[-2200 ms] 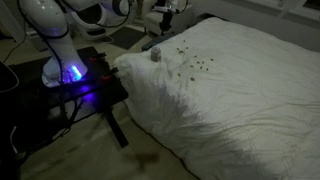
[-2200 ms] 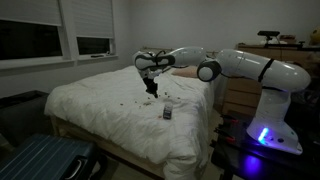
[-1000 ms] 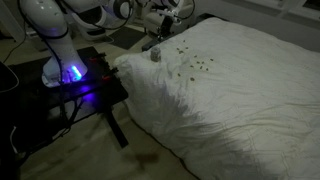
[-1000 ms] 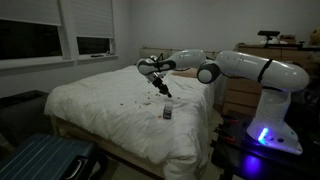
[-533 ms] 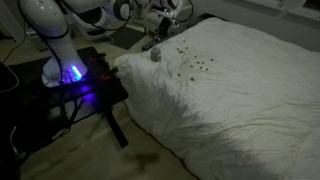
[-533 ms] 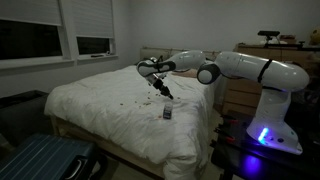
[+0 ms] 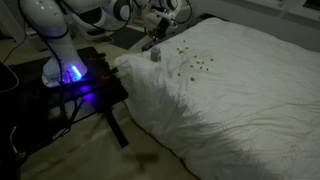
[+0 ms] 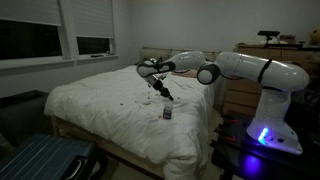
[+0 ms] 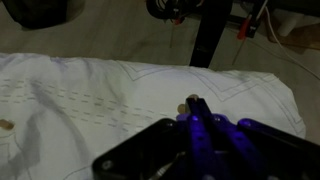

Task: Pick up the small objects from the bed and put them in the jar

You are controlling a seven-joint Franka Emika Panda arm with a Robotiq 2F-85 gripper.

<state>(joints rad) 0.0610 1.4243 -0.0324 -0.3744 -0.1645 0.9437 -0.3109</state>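
The bed (image 7: 240,100) has a wrinkled white cover and shows in both exterior views (image 8: 100,110). Several tiny dark small objects (image 7: 195,63) lie scattered on it near its edge (image 8: 148,100). The jar (image 7: 155,55), small and pale, stands on the cover near them (image 8: 167,113). My gripper (image 7: 157,39) hangs just above and beside the jar (image 8: 165,95). In the wrist view its fingers (image 9: 194,104) are pressed together, with a small tan bit (image 9: 183,108) at their tips. Another bit (image 9: 5,125) lies at the left edge.
The robot base with a blue light (image 7: 70,72) stands on a black side table (image 7: 95,90) beside the bed. A dark suitcase (image 8: 40,160) lies on the floor at the bed's foot. A wooden dresser (image 8: 235,95) stands behind the arm.
Since 2.2 s ago my gripper has moved from above the scattered bits toward the jar and turned. Over the last half second it has barely moved.
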